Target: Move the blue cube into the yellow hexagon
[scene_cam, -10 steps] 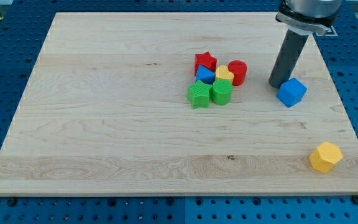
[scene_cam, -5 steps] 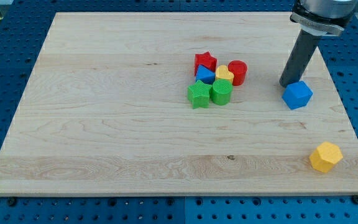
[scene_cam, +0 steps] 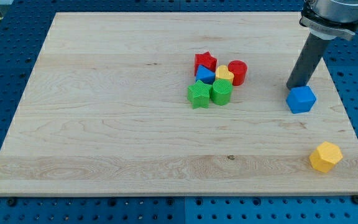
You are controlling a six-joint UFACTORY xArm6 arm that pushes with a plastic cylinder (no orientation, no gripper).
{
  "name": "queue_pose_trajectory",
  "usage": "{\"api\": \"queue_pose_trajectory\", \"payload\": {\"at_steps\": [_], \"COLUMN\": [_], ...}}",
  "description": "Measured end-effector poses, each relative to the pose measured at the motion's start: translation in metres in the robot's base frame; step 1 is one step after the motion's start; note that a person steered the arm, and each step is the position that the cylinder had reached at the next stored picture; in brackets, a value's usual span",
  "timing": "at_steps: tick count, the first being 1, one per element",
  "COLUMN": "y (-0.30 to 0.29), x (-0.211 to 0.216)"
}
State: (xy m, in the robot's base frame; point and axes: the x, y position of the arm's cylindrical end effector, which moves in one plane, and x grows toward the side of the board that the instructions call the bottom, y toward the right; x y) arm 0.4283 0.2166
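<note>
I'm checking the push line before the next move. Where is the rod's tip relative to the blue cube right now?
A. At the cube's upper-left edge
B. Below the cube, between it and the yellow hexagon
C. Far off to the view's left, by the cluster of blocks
A: my tip sits just above and left of the blue cube, with the yellow hexagon lower right of the cube.

**Bright, even light, sharp picture**

Light's flat and strong across the wooden board (scene_cam: 104, 124), no glare on it. Soft short shadows hug the blue cube (scene_cam: 301, 99) and yellow hexagon (scene_cam: 325, 156); the rod (scene_cam: 306, 59) casts a faint one. Focus is crisp everywhere, edges straight, no blur.
</note>
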Motion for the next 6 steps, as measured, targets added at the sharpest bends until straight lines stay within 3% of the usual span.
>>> {"api": "queue_pose_trajectory", "payload": {"at_steps": [5, 6], "y": [0.01, -0.01], "x": [0.04, 0.04]}}
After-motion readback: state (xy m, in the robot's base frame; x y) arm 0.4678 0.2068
